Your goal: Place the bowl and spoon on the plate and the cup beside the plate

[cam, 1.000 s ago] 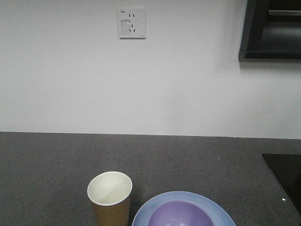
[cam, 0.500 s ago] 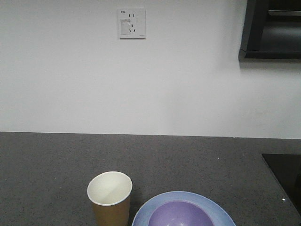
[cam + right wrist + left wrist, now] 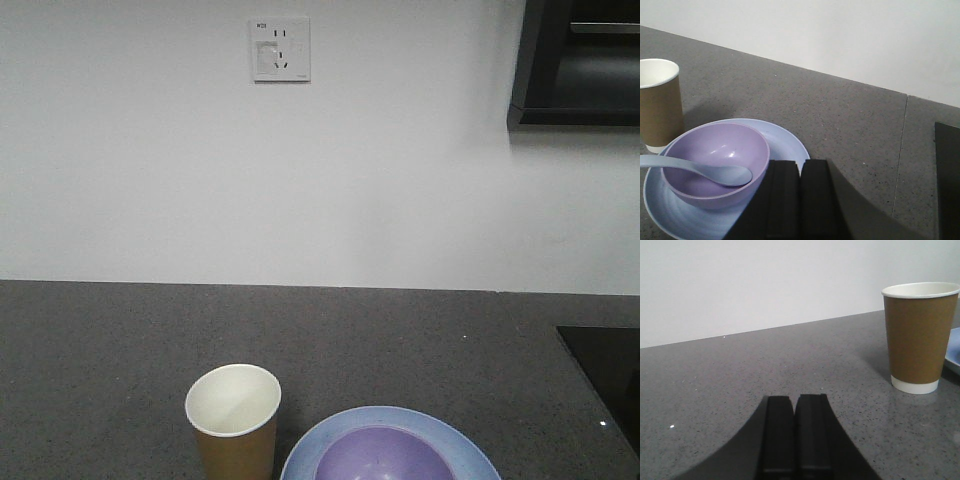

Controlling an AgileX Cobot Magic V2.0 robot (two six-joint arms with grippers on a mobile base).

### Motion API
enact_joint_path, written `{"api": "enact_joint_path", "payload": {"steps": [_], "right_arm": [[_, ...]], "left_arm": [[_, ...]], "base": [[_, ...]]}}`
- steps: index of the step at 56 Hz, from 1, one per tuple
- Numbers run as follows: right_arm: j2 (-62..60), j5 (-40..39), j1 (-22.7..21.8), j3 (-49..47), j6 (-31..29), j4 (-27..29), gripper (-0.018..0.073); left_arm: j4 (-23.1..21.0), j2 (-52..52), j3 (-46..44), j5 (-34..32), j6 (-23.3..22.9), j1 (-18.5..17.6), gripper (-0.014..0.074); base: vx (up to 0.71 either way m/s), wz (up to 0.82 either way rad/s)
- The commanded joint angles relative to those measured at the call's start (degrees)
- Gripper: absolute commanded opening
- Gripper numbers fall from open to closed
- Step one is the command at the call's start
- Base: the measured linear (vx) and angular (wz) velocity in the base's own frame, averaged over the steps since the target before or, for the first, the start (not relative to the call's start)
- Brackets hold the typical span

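The lavender bowl [image 3: 715, 162] sits on the light blue plate [image 3: 785, 142], and the pale blue spoon [image 3: 700, 171] lies in the bowl with its handle over the left rim. The brown paper cup [image 3: 657, 102] stands upright just left of the plate. In the front view the cup [image 3: 235, 425], plate [image 3: 400, 420] and bowl [image 3: 385, 455] are cut by the lower edge. My right gripper [image 3: 800, 167] is shut and empty, held up clear of the plate. My left gripper [image 3: 796, 402] is shut and empty, low over the counter, left of the cup [image 3: 917, 335].
The dark grey speckled counter [image 3: 130, 350] runs back to a white wall with a socket [image 3: 279, 48]. A black cooktop [image 3: 610, 375] is set into the counter at the right. A dark cabinet [image 3: 575, 65] hangs at the upper right.
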Motion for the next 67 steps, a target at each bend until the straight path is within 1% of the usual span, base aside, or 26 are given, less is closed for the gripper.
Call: {"api": "enact_joint_path", "payload": {"steps": [1, 36, 40, 44, 48, 54, 60, 67], "right_arm": [[0.3, -5.0, 0.0, -1.7, -0.7, -0.1, -0.0008], [0.3, -5.0, 0.0, -1.7, -0.7, -0.2, -0.0008], [0.3, -5.0, 0.0, -1.7, 0.3, -0.4, -0.0008], [-0.1, -5.0, -0.4, -1.7, 1.8, -2.3, -0.0008], [-1.6, -5.8, -1.7, -0.6, 4.9, -4.6, -0.0008], [-5.7, -9.0, -5.5, 3.8, 10.8, -7.9, -0.0008], [-11.9, -13.3, -10.4, 10.5, 15.0, -8.5, -0.0008], [-19.7, -17.6, -14.7, 18.9, 17.0, -8.5, -0.0008]], "left_arm": [[-0.2, -1.0, -1.4, -4.4, -0.5, 0.1, -0.0006], [-0.2, -1.0, -1.4, -4.4, -0.5, 0.1, -0.0006], [-0.2, -1.0, -1.4, -4.4, -0.5, 0.1, -0.0006], [-0.2, -1.0, -1.4, -4.4, -0.5, 0.1, -0.0006], [-0.2, -1.0, -1.4, -4.4, -0.5, 0.1, -0.0006], [-0.2, -1.0, -1.4, -4.4, -0.5, 0.1, -0.0006], [-0.2, -1.0, -1.4, -4.4, -0.5, 0.1, -0.0006], [-0.2, -1.0, -1.4, -4.4, -0.5, 0.1, -0.0006]], "base": [[0.00, 0.00], [0.00, 0.00], [0.00, 0.00], [0.00, 0.00], [0.00, 0.00], [0.00, 0.00], [0.00, 0.00], [0.00, 0.00]]}}
